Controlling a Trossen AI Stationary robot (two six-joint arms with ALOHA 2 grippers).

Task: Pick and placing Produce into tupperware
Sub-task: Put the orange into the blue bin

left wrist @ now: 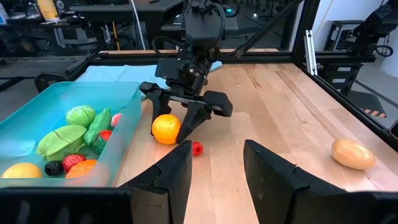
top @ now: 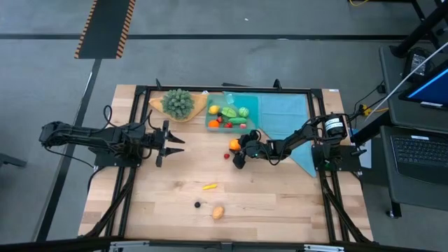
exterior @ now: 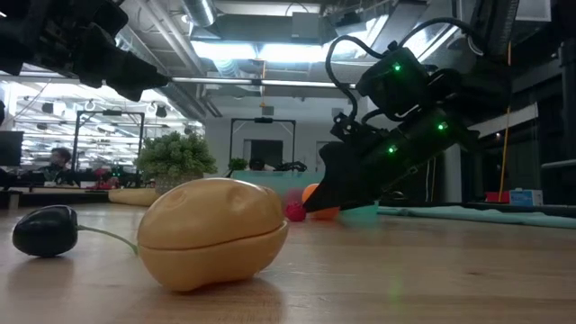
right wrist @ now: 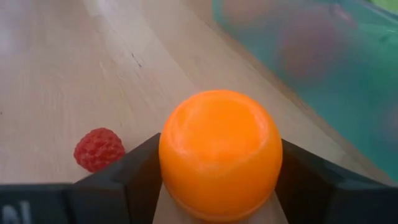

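The tupperware (top: 232, 112) is a clear teal container near the table's far edge, with green, red, yellow and orange toy produce inside (left wrist: 69, 134). My right gripper (top: 236, 148) is just on its near side, shut on an orange toy fruit (right wrist: 219, 152). A small red raspberry (right wrist: 98, 149) lies on the wood beside it. A yellow piece (top: 208, 186), a small dark piece (top: 198, 205) and a tan potato (exterior: 211, 232) lie toward the near edge. My left gripper (left wrist: 217, 171) hovers open over the table's left half (top: 171, 142). My right gripper pinches the orange fruit (left wrist: 166, 129) between its two fingers (right wrist: 138, 171), which sit on opposite sides at its widest part. The fingers slant down from the table's right side. The fruit sits at or just above the wood next to the container's near wall; I cannot tell which.
A bushy green plant (top: 178, 102) in a tan wooden dish stands left of the container. A flat teal cloth (top: 288, 115) lies to its right, under my right arm. The black frame rails (top: 224, 89) border the table. Bare wood lies between both grippers.
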